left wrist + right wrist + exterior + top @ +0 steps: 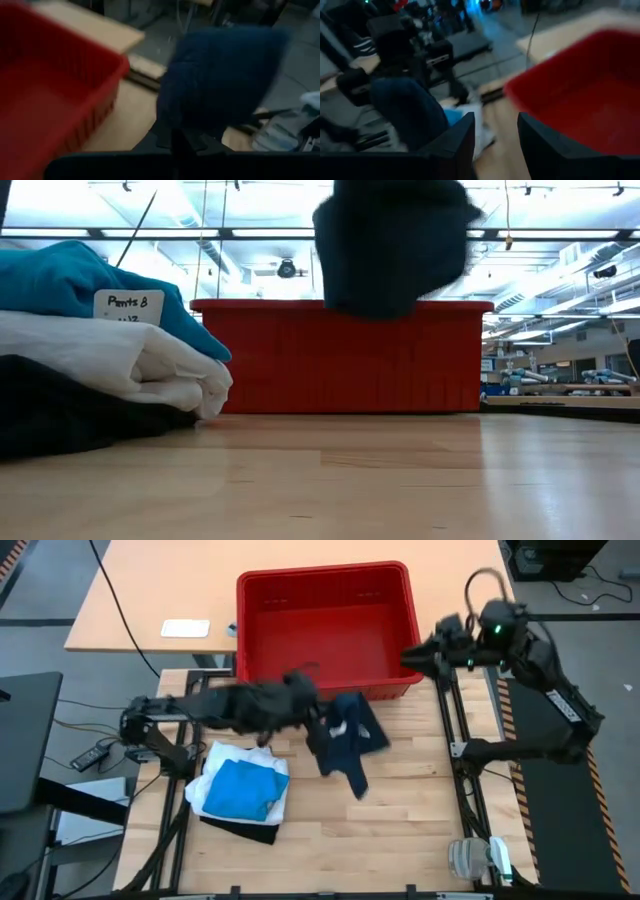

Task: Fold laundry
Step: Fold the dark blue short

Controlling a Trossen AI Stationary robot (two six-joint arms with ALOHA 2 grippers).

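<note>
The left claw (pixel 318 720), clenched on a dark blue garment (pixel 348 745), is holding it hanging lengthwise down the frame's centre above the desk (pixel 420 820), while the right claw (pixel 408 657), half-spread and empty, is moving quickly at the red basket (pixel 325 585) upper right.

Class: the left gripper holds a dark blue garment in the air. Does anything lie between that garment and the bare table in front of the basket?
Nothing visible does. The dark blue garment hangs from the left gripper above bare table. The folded stack sits off to one side, the red basket behind.
</note>
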